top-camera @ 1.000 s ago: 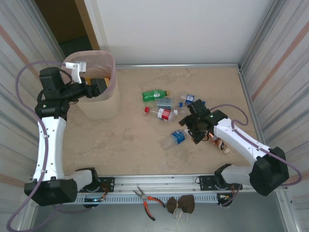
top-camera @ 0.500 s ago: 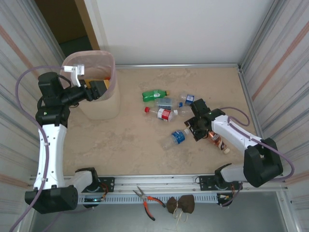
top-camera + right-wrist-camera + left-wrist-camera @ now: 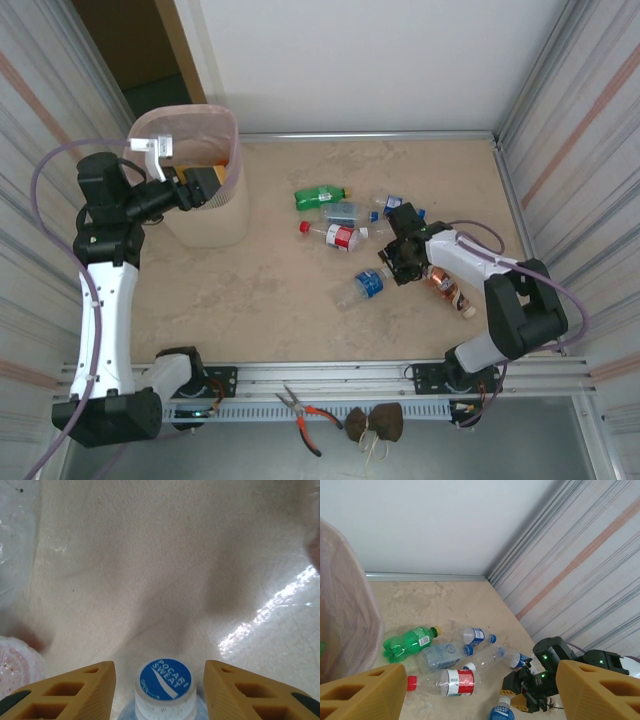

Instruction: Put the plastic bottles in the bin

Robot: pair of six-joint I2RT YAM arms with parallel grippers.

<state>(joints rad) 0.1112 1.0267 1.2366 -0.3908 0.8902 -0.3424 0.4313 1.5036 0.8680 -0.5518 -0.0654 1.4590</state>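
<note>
- The right gripper sits low over the table, its fingers half open and closing on either side of the blue cap of a blue-label bottle; a gap shows on each side, so nothing is held yet
- The left gripper hangs at the mouth of the bin, jaws wide with nothing between them
- The bin stands at the far left of the table, well apart from the loose bottles
- The loose bottles lie on their sides in a cluster mid-table: a green bottle, a clear bottle just beside it, a red-label bottle, and an orange-label bottle close against the right forearm
- The blue-label bottle looks empty and thin-walled, so it is probably very light, and carrying it should put little load on the grip
- The clear body is likely soft; a squeeze there would dent it, and the smooth round plastic could squirt out or roll away
- The cap and the white collar under it look like the stiffest part, and the collar would give the fingers a ledge against slipping
- The best hold seems to be across the cap or neck, right where the fingers already stand
- Held by its end, the body may swing, so closing centred on the neck matters more than closing hard
</note>
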